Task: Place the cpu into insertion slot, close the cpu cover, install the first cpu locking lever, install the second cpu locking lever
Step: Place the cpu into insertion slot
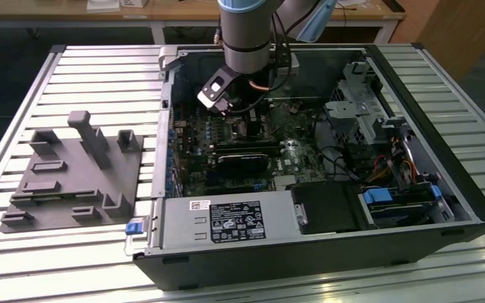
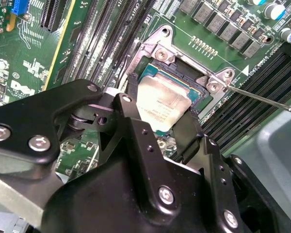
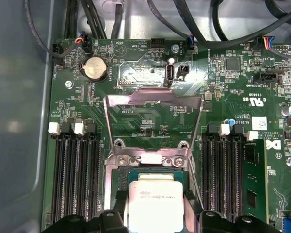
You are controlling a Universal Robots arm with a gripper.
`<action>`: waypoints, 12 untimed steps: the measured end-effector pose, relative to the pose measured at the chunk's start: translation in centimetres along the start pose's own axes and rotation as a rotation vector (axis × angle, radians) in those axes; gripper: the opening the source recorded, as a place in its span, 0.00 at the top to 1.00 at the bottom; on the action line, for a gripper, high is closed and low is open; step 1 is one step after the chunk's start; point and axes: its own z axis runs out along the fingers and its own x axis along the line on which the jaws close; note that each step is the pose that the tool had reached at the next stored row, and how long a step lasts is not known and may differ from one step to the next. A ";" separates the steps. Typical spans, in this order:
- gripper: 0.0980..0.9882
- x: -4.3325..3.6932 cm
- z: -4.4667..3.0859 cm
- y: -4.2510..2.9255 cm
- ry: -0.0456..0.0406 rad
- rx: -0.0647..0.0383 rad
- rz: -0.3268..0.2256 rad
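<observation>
Cpu faces up, pinched by tool (cpu cover upright).

I count one cpu, one cover, one motherboard and one coin battery on it. The memory slots come in two banks, one on either side of the cpu. I see two thin lever rods. The one bench carries one case and one grey fixture.
</observation>
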 end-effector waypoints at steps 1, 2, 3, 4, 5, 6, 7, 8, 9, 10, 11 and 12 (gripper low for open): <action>0.51 0.03 0.01 0.00 0.0000 0.000 0.000; 0.51 0.04 0.02 0.00 0.0001 0.000 0.000; 0.51 0.05 0.03 0.00 0.0000 0.000 0.000; 0.51 0.06 0.05 0.00 0.0000 0.000 0.000; 0.51 0.06 0.08 -0.01 0.0000 0.000 0.000; 0.51 0.06 0.13 -0.01 -0.0001 0.000 0.000; 0.51 0.06 0.14 -0.02 -0.0003 0.000 0.000; 0.51 0.06 0.15 -0.02 -0.0003 0.000 0.000; 0.51 0.06 0.15 -0.02 -0.0004 0.000 0.000; 0.51 0.06 0.16 -0.02 -0.0002 0.000 0.000; 0.51 0.06 0.17 -0.02 -0.0001 0.000 0.000; 0.51 0.06 0.17 -0.02 -0.0001 0.000 0.000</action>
